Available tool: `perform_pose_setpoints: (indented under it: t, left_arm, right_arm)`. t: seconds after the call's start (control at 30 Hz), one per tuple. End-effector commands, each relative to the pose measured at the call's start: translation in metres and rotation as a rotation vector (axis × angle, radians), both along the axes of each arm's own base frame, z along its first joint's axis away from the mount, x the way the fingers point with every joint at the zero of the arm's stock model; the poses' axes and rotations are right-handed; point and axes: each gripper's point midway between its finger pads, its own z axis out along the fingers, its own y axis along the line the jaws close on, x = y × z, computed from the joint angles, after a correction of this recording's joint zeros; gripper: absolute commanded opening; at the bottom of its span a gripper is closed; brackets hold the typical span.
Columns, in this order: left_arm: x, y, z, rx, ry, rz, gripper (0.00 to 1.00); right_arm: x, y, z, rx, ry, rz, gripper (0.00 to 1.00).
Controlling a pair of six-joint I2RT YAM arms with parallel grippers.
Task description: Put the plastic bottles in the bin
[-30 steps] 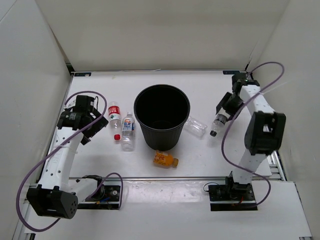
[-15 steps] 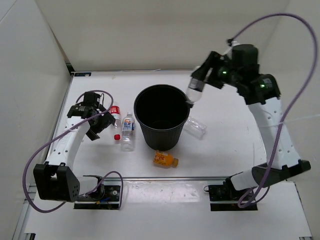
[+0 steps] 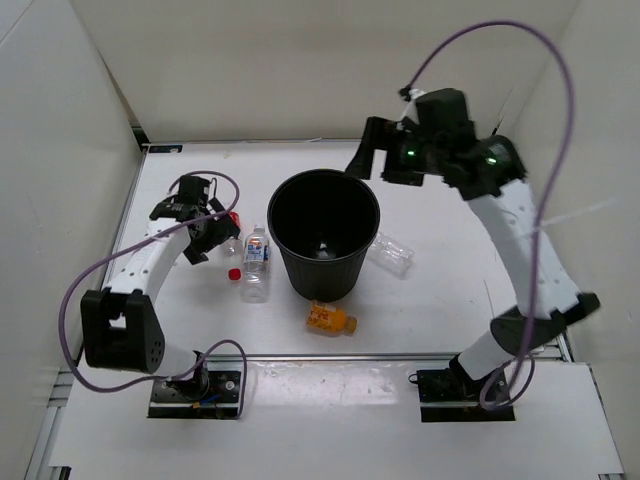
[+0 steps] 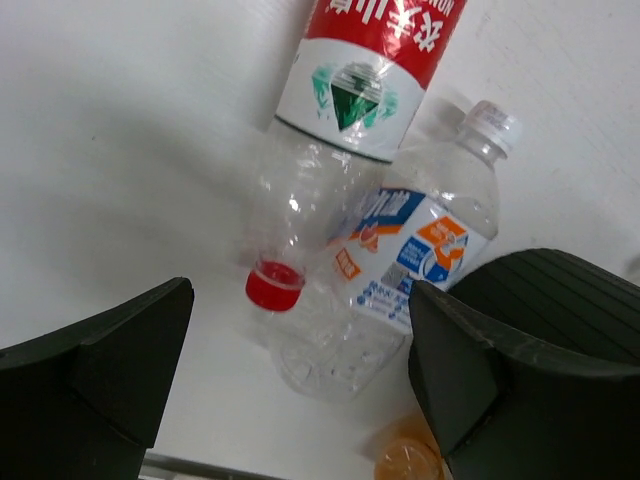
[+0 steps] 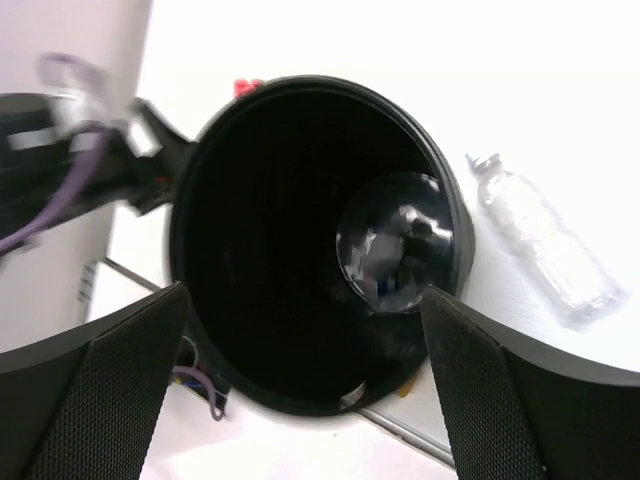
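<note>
I saw the bin (image 3: 322, 272) standing upright near the middle of the table (image 3: 450, 300). There was bare surface behind it up to the back wall (image 3: 320, 70) and a wide free stretch on its right, out to the table's right edge. My right gripper (image 3: 362, 162) hung high over the bin's rear right rim, jaws spread fully with nothing between them. Its wrist camera looked straight down the bin's mouth, where a clear glinting shape (image 5: 395, 245) lay on the floor, too dim for me to name. The plain bottle (image 3: 390, 253) lay on its side just beside the bin's right wall. The left side was tighter. The left gripper (image 3: 212, 232), also wide open and empty, hovered over the red-label bottle (image 4: 345, 120), which lay flat with its cap toward the near edge. The blue-label bottle (image 3: 256, 262) lay alongside it, cap the other way. The two were touching or nearly so, and sat between that gripper and the bin. The side wall (image 3: 60, 150) stood near on that gripper's outer side. The orange bottle (image 3: 330, 319) lay on its side just in front of the bin, near the table's front edge. A purple cable (image 3: 500, 30) arced high above my right gripper — well clear of the bin's mouth.
</note>
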Motion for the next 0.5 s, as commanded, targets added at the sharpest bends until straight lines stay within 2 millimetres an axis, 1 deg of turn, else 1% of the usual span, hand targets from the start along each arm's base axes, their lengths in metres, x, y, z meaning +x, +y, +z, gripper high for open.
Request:
perform_pose_setpoints:
  t: [0.0,0.03,0.07,0.1,0.13,0.2,0.23,0.27,0.3,0.37,0.4,0.43,0.47]
  left_arm:
    - [0.022,-0.012,-0.013,0.003,-0.018,-0.101,1.00]
    - [0.028,-0.010,-0.025,0.023,0.021,-0.109,1.00]
    - [0.027,-0.007,-0.037,0.039,0.055,-0.116,1.00]
    - [0.031,-0.006,-0.042,0.051,0.072,-0.111,1.00]
    - [0.037,-0.001,-0.057,0.084,0.106,-0.108,1.00]
    - [0.044,0.000,-0.067,0.097,0.128,-0.113,1.00]
    - [0.046,0.006,-0.079,0.110,0.160,-0.101,1.00]
    - [0.053,0.005,-0.077,0.109,0.150,-0.100,0.96]
    - [0.057,0.004,-0.077,0.109,0.148,-0.100,0.83]
    - [0.062,0.008,-0.068,0.107,0.129,-0.088,0.69]
    - [0.059,0.008,-0.064,0.101,0.132,-0.073,0.62]
    - [0.058,0.011,-0.056,0.092,0.128,-0.046,0.53]
    - [0.063,0.016,-0.030,0.109,0.077,-0.008,0.52]
  right_arm:
    - [-0.031,-0.021,0.047,0.075,-0.124,0.032,1.00]
    - [-0.040,-0.019,0.042,0.077,-0.087,0.064,1.00]
    - [-0.044,-0.018,0.041,0.080,-0.073,0.079,1.00]
    - [-0.050,-0.018,0.043,0.087,-0.068,0.092,1.00]
    - [-0.053,-0.018,0.037,0.082,-0.046,0.103,1.00]
    - [-0.058,-0.018,0.039,0.085,-0.047,0.124,1.00]
    - [-0.060,-0.019,0.037,0.080,-0.039,0.124,1.00]
    - [-0.059,-0.019,0.037,0.075,-0.044,0.129,1.00]
    - [-0.061,-0.020,0.035,0.071,-0.037,0.129,1.00]
    - [-0.061,-0.023,0.036,0.059,-0.044,0.124,1.00]
    - [-0.060,-0.023,0.036,0.059,-0.044,0.124,1.00]
    - [-0.059,-0.024,0.036,0.054,-0.047,0.117,1.00]
    - [-0.059,-0.024,0.036,0.054,-0.047,0.116,1.00]
